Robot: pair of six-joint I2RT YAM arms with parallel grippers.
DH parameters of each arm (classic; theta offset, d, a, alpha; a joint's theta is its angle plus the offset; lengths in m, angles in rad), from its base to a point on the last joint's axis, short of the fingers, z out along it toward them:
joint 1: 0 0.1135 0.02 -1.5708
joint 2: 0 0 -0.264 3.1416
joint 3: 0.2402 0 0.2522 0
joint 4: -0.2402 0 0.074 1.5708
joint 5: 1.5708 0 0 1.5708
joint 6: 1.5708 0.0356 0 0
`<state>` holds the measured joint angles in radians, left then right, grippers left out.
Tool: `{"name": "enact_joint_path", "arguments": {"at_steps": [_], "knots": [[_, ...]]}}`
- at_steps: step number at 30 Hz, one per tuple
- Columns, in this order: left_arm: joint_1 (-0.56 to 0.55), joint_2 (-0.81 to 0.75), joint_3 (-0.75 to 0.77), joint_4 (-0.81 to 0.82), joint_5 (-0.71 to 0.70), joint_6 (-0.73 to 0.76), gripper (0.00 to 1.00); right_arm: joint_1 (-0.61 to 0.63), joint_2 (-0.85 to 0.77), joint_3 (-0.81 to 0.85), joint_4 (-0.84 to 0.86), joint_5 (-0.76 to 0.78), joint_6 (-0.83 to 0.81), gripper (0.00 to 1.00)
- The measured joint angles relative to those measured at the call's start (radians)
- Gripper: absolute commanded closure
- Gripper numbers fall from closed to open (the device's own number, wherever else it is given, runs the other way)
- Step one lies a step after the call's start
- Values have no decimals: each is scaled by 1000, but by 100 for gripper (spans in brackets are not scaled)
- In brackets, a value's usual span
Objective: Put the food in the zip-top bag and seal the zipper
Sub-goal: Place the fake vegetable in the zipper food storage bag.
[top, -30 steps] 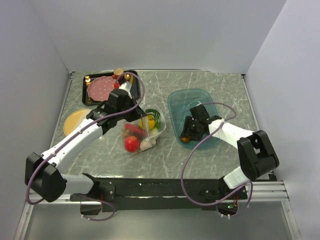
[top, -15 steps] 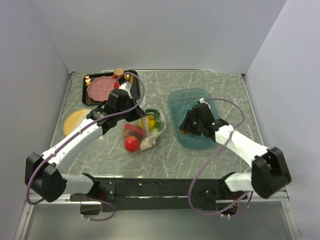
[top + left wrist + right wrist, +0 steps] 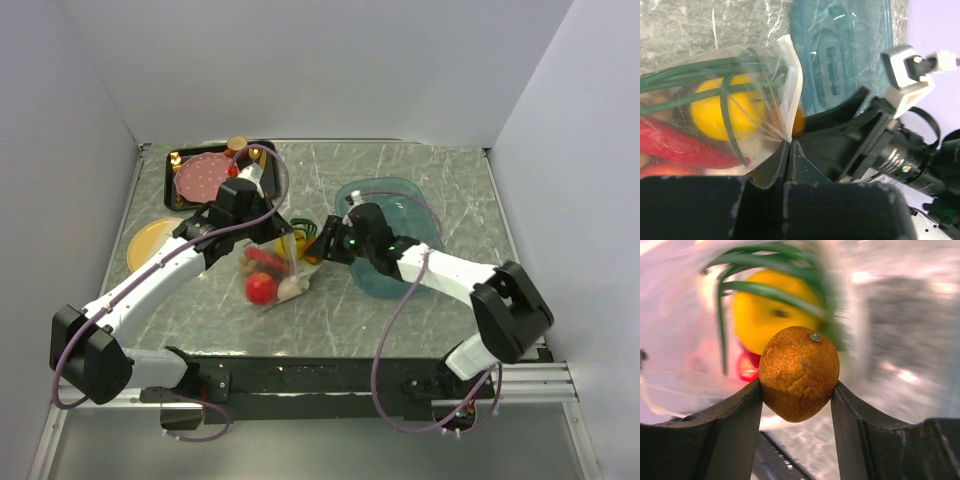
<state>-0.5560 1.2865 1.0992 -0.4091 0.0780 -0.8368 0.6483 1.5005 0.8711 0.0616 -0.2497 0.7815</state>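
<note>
The clear zip-top bag [image 3: 278, 268] lies at the table's middle, its mouth facing right. Inside it are a red apple [image 3: 262, 288], a yellow fruit [image 3: 725, 107], a red chili [image 3: 680, 145], green leaves [image 3: 715, 70] and a white piece [image 3: 293, 290]. My left gripper [image 3: 284, 233] is shut on the bag's whitish mouth edge [image 3: 790, 85] and holds it up. My right gripper [image 3: 796, 385] is shut on a round orange fruit [image 3: 799, 372], right at the bag's mouth [image 3: 318, 250]. The yellow fruit [image 3: 765, 310] and leaves [image 3: 770, 290] show just behind it.
A teal oval tray [image 3: 405, 215] sits to the right of the bag, partly under my right arm. A black tray with a pink dotted plate [image 3: 203, 178] stands at the back left, with a brown cup [image 3: 237, 143] behind it. A yellow plate [image 3: 148, 243] lies at the left.
My right gripper has moved left from over the teal tray to the bag's mouth, carrying the round orange fruit. My left gripper and the bag have stayed put.
</note>
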Motion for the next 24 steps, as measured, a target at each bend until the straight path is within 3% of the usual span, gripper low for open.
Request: {"name": "enact_joint_path", "arguments": {"at_steps": [7, 15, 24], "knots": [[0, 0, -7, -3, -1, 0, 99, 103, 70, 81, 111, -47, 10, 76], [1, 0, -8, -14, -5, 2, 99, 106, 174, 121, 161, -200, 13, 63], [0, -5, -8, -23, -14, 0, 99, 111, 215, 123, 139, -221, -9, 24]]}}
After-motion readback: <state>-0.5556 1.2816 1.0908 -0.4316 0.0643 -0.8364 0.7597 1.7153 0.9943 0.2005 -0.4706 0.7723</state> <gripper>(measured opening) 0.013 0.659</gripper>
